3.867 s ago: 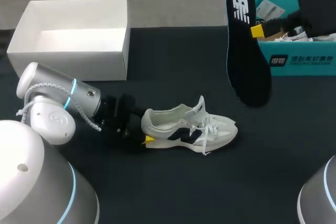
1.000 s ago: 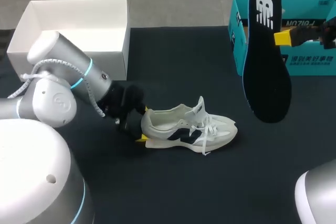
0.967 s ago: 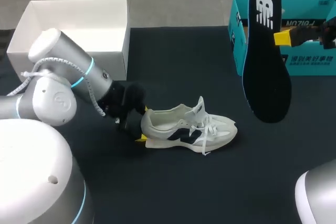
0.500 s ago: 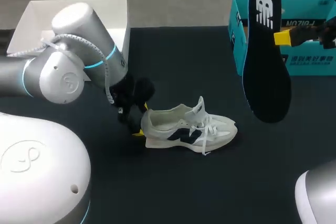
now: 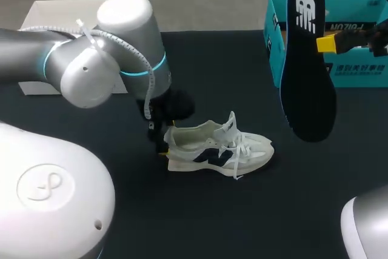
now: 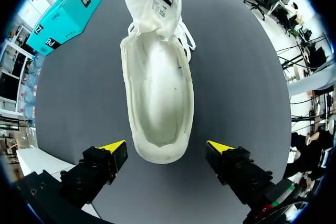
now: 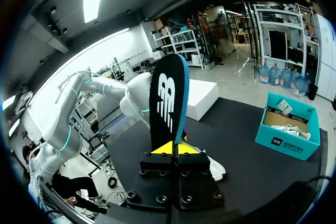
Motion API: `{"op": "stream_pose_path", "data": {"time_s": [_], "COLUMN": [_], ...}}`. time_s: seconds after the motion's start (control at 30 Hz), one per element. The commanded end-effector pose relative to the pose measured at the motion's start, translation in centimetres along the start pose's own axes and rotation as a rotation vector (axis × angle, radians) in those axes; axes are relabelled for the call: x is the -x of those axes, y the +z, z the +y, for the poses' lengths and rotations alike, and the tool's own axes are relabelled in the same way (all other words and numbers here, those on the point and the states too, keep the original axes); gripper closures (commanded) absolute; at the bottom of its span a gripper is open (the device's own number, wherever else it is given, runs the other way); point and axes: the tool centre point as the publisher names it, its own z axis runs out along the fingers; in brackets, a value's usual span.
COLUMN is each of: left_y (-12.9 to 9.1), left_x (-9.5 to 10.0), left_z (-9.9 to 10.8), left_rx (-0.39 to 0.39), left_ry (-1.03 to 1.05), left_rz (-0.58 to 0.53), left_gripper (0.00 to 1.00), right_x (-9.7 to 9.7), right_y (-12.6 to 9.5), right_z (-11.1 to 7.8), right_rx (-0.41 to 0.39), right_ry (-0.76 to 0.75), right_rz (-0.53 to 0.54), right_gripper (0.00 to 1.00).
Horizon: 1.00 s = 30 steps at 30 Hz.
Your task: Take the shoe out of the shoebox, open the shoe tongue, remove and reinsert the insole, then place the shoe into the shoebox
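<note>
Swinging up and toward the middle, the left arm now hides most of the white shoebox (image 5: pixel 51 11), and its wrist has tipped over to look down along the shoe (image 6: pixel 157 93). The shoe itself has not shifted: it lies on its sole on the dark worktop (image 5: pixel 230 210), tongue lifted and the bare cavity open. The left end effector (image 6: pixel 166 147) is spread wide, one yellow tip on each side of the heel with a gap on both sides, so it holds nothing. The right end effector (image 7: pixel 176 148) is pinched on one long edge of the insole (image 7: pixel 167 103), holding it upright in the air well to the right of the shoe and in front of the teal box (image 5: pixel 357 68), as it was a second ago. The insole looks like thin, light foam that will likely flex and buckle if pushed from the heel end, so it probably needs its toe fed in first at a shallow angle. The shoe seems light and soft-sided and may skid, so the firmer heel cup between the left fingers is the sensible place to clamp it.
</note>
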Motion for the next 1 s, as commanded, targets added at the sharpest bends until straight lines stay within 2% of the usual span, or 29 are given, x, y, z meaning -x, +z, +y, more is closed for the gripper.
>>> {"op": "stream_pose_path", "data": {"time_s": [0.03,0.17,1.0], "left_y": [-0.74,-0.83,-0.83], "left_x": [0.08,0.07,0.07], "left_z": [-0.36,-0.52,-0.52], "left_rx": [0.132,0.106,0.106], "left_ry": [0.000,-0.025,-0.025], "left_rz": [0.002,0.015,0.015], "left_gripper": [0.00,0.00,0.00], "right_x": [0.08,0.08,0.08], "right_y": [0.19,0.19,0.19], "right_z": [0.35,0.35,0.35], "right_rx": [-0.006,-0.006,-0.006], "right_ry": [0.002,0.002,0.002], "right_rz": [0.002,0.002,0.002], "right_gripper": [1.00,1.00,1.00]}}
